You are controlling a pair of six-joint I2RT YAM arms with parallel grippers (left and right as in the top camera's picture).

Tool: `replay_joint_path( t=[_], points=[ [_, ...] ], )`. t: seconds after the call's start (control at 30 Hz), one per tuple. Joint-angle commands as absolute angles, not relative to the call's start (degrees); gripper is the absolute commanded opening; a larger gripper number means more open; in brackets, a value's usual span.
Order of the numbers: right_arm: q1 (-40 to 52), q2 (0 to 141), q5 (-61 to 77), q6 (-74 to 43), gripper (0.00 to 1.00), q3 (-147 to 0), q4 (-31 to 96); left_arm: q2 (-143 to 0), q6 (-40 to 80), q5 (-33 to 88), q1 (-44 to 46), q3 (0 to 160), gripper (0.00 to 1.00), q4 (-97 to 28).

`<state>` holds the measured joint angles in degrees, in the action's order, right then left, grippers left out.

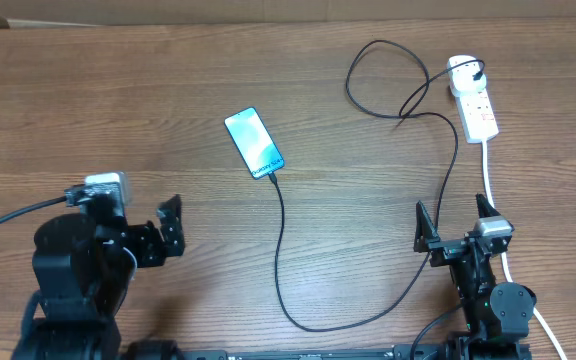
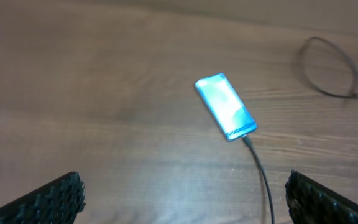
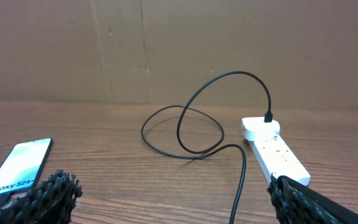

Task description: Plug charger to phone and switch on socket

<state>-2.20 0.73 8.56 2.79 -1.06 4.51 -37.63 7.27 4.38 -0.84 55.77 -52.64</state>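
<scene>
The phone (image 1: pixel 253 142) lies flat at the table's middle, screen lit teal. The charger cable (image 1: pixel 280 260) runs from the phone's lower end, loops towards the front and climbs to a white plug (image 1: pixel 463 70) in the socket (image 1: pixel 479 112) at the back right. Its connector tip (image 2: pixel 246 139) sits at the phone's (image 2: pixel 225 107) bottom edge and looks inserted. My left gripper (image 1: pixel 173 228) is open and empty, to the front left of the phone. My right gripper (image 1: pixel 455 222) is open and empty, in front of the socket (image 3: pixel 277 154), with the cable (image 3: pixel 240 180) on the table below its fingers.
The socket's thick white cord (image 1: pixel 491 180) runs forward past my right gripper's right side. A loop of cable (image 1: pixel 378 75) lies left of the socket. A brown cardboard wall (image 3: pixel 179 50) stands behind the table.
</scene>
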Motion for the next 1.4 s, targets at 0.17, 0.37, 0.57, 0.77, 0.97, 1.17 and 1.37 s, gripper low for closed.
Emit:
replay_joint_path(
  t=[0.17, 0.37, 0.57, 0.77, 0.97, 1.17, 1.37],
  points=[
    [-1.87, 0.16, 8.19, 2.85, 1.0, -0.49, 4.21, -28.36, -4.71, 12.53, -0.73, 46.33, 0.99, -46.39],
    [-1.87, 0.16, 8.19, 2.85, 1.0, -0.49, 4.21, -23.59, -3.05, 12.49, -0.78, 41.43, 1.0, -43.51],
    [-1.87, 0.16, 8.19, 2.85, 1.0, -0.49, 4.21, -20.99, -1.02, 12.51, -0.78, 37.26, 1.0, -39.88],
    [-1.87, 0.16, 8.19, 2.85, 1.0, -0.49, 4.21, -17.8, 0.34, 12.05, -0.78, 33.61, 1.0, -37.6],
    [-1.87, 0.16, 8.19, 2.85, 1.0, -0.49, 4.21, -15.18, 1.52, 11.81, -0.78, 31.44, 1.0, -36.14],
    [-1.87, 0.16, 8.19, 2.85, 1.0, -0.49, 4.21, -13.5, 1.74, 11.4, -0.78, 30.17, 1.0, -35.88],
    [-1.87, 0.16, 8.19, 2.85, 1.0, -0.49, 4.21, -12.84, 3.46, 9.72, -0.78, 29.98, 1.0, -35.92]
  ],
)
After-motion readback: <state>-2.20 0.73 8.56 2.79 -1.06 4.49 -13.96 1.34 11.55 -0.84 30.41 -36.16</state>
